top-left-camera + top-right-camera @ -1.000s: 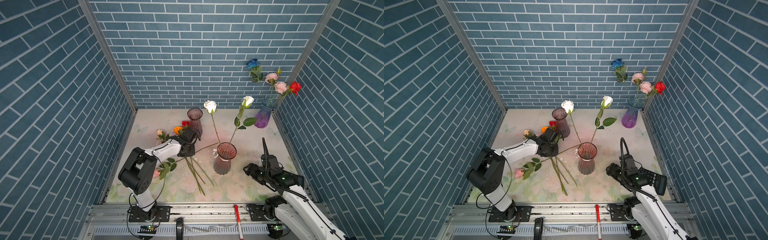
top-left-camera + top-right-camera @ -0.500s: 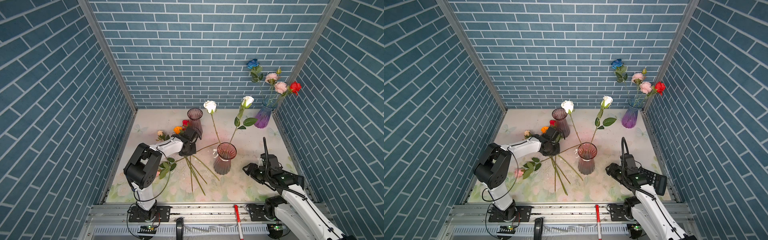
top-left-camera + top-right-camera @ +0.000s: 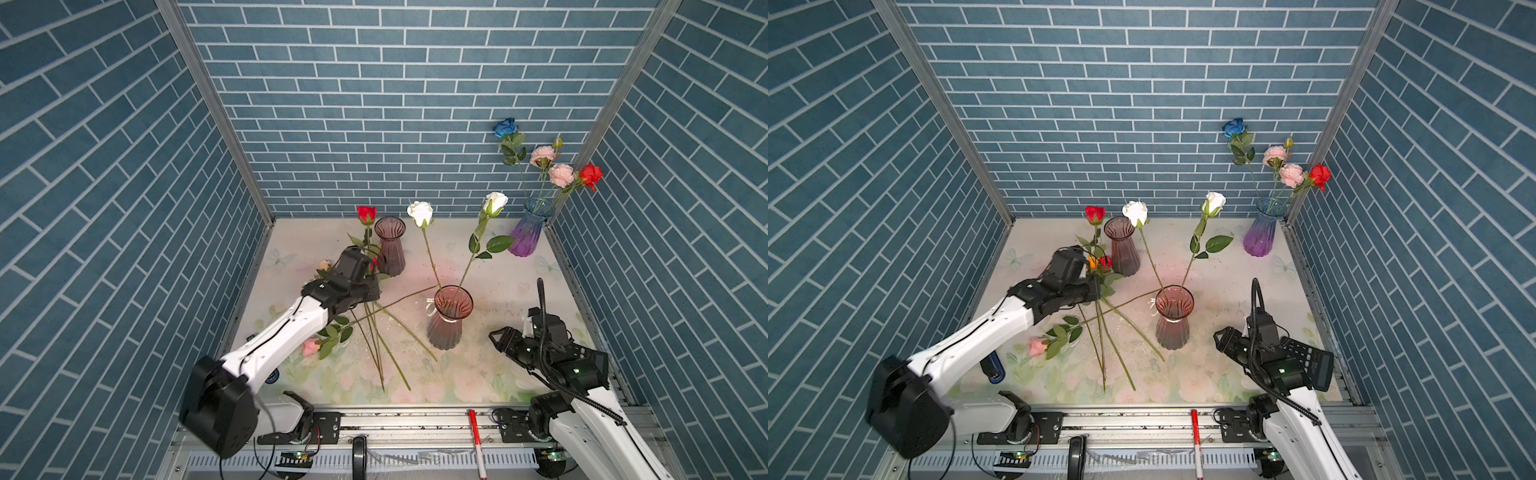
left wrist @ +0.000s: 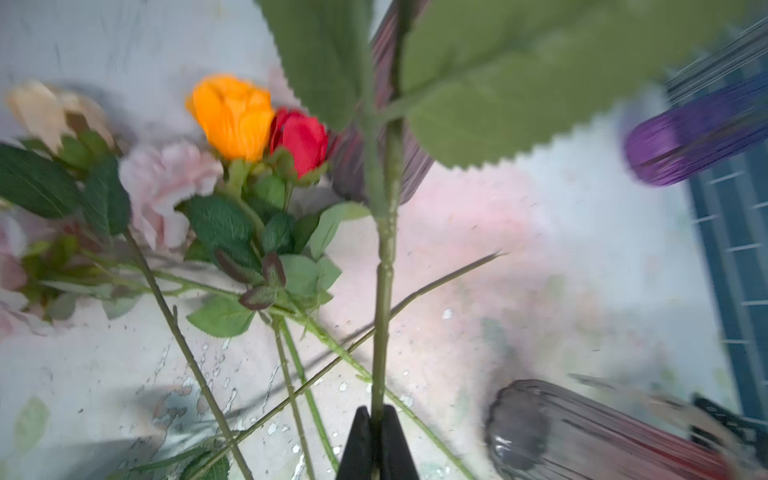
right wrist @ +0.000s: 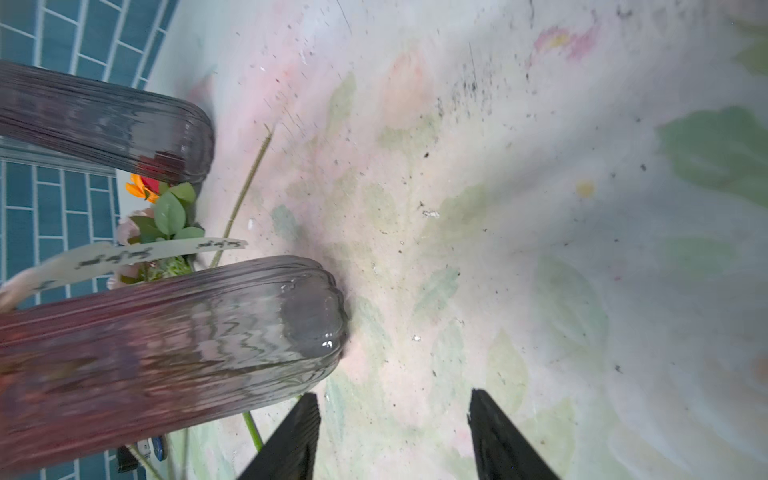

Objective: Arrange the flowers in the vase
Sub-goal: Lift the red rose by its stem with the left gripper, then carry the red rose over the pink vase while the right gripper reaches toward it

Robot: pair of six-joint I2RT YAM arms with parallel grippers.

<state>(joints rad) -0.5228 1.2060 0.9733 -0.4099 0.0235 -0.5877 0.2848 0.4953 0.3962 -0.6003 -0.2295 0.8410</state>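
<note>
While loose flowers [image 4: 224, 224] lie crossed on the worktop [image 3: 498, 282] toward its left edge, to the left of the smoky vase [image 3: 390, 249] near the back edge and the pink vase [image 3: 446, 328] at the middle, my left pincer [image 4: 376, 415] pinches the red rose [image 3: 366, 213] by its green stem. Its bloom stands upright beside the smoky vase's rim. My right pincer [image 5: 392, 415] hangs with jaws parted, empty, near the front-right corner.

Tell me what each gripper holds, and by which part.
The left gripper is shut on the red rose, clamping its green stem below the leaves. The right gripper holds nothing; its jaws stand open.
</note>
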